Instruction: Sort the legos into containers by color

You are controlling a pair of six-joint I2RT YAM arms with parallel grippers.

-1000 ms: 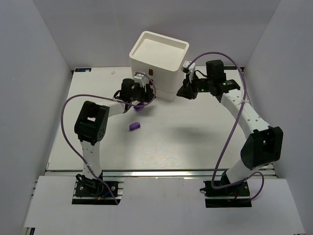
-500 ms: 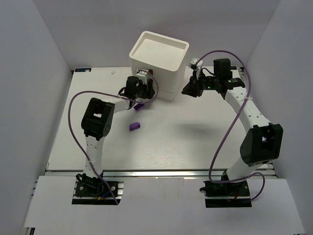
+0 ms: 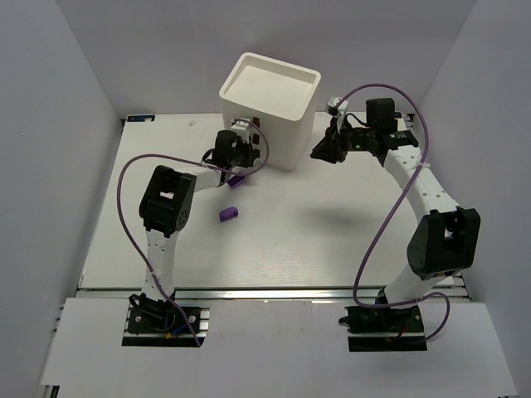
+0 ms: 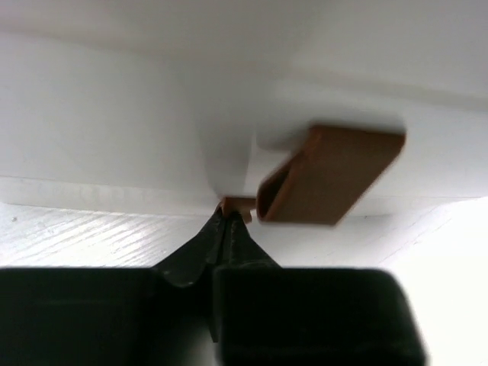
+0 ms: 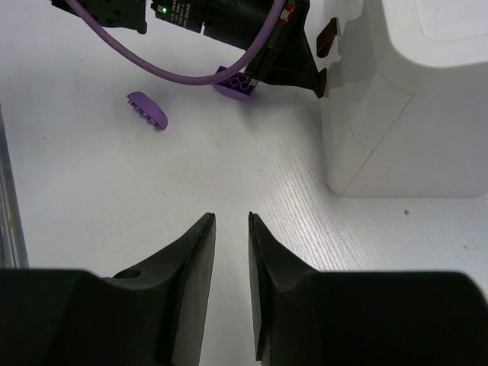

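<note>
Two-fingered, pinches the left end effector (image 4: 229, 216) tight onto the lower brown pull (image 4: 238, 203) of the containers (image 3: 270, 108), a white chest of drawers, presumably to draw that drawer out for one colour; holds the right end effector (image 5: 230, 219) slightly parted and gripping nothing just right of the chest, probably clear of the drawer's path. Farther out, shows a purple lego (image 3: 235, 181) on the counter (image 3: 332, 224) beneath the left arm (image 3: 195, 174) and a second purple lego (image 3: 228, 214) nearer; hides every drawer's contents.
</note>
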